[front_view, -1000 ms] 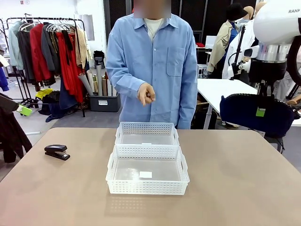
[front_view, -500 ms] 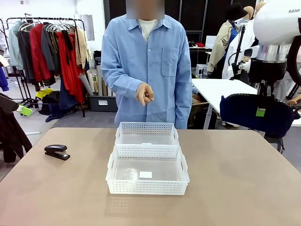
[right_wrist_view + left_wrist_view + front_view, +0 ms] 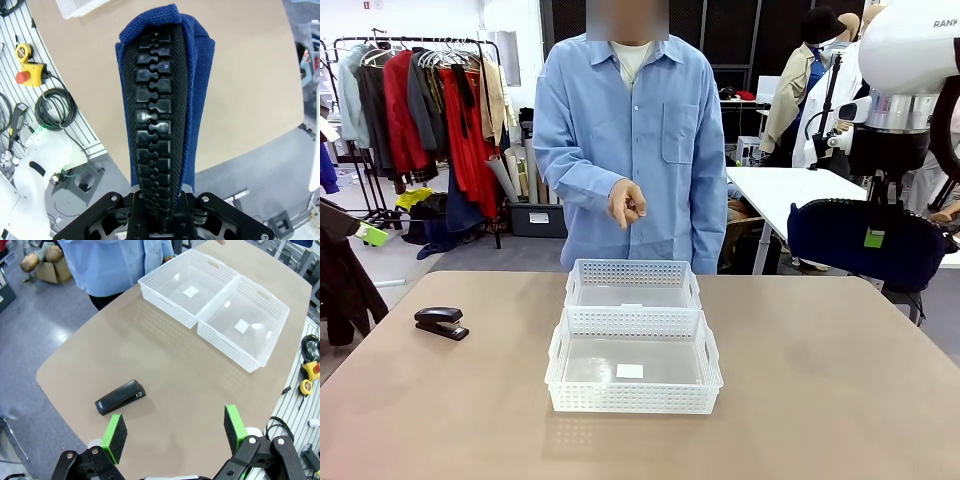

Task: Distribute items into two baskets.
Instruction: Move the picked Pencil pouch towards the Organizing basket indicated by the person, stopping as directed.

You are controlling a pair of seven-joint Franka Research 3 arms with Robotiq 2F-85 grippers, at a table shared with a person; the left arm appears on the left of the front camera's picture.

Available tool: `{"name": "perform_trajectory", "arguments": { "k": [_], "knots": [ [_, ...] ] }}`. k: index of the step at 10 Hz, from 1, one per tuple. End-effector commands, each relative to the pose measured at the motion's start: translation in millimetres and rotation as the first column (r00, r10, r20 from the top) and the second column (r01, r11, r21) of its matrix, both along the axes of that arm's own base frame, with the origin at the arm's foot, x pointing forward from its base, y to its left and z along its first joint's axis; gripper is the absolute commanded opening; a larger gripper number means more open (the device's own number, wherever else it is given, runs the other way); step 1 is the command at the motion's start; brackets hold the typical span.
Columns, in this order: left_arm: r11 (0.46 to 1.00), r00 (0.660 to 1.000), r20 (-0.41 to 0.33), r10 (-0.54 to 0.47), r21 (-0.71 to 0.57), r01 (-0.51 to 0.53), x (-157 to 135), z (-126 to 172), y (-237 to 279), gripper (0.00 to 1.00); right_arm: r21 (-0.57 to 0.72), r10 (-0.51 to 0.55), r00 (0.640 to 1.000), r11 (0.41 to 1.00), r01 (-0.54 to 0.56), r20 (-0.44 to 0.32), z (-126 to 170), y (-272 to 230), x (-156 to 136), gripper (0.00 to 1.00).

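Pouch [image 3: 865, 250] hangs clenched in the right gripper [image 3: 874, 238], high off the table's [image 3: 820, 400] right edge, well apart from the near basket [image 3: 633, 400] and far basket [image 3: 633, 272]. These touch side to side, both empty. Left gripper [image 3: 174, 432] hovers spread and empty past the table's left edge. Carrying looks the step in hand; next, the pouch must travel over a basket, then lower before release.

Baskets: you had two, both the same size.
Items: you had two, one stapler [image 3: 441, 322] and one pouch [image 3: 865, 245].
People: you had one person [image 3: 630, 130] standing opposite you.
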State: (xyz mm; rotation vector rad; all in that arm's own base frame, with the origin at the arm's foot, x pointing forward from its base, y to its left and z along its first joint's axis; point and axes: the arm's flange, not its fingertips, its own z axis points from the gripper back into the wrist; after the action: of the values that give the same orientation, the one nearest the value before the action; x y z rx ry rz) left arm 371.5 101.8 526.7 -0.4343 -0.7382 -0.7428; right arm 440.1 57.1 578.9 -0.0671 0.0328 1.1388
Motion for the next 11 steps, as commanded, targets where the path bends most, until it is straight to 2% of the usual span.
{"name": "perform_trajectory", "arguments": {
  "k": [1,2,6,8,11],
  "knots": [
    [1.0,1.0,0.015,-0.013,-0.015,0.013,0,0,2,1.0,-0.009,0.004,1.0,1.0,-0.004,0.02,3,1,1,0.0],
    [1.0,1.0,0.015,-0.013,-0.015,0.013,0,0,2,1.0,0.0,0.0,1.0,1.0,0.0,0.0,0,0,0,0.0],
    [1.0,1.0,0.015,-0.013,-0.015,0.013,0,0,2,1.0,-0.058,0.062,0.997,0.997,-0.06,0.035,3,31,-23,0.0],
    [1.0,1.0,0.015,-0.013,-0.015,0.013,0,0,2,1.0,-0.088,0.136,0.99,0.987,-0.132,0.039,0,58,-33,0.0],
    [1.0,1.0,0.015,-0.013,-0.015,0.013,0,0,2,1.0,-0.11,0.262,0.964,0.961,-0.255,0.049,-10,95,-32,0.0]
  ]
}}
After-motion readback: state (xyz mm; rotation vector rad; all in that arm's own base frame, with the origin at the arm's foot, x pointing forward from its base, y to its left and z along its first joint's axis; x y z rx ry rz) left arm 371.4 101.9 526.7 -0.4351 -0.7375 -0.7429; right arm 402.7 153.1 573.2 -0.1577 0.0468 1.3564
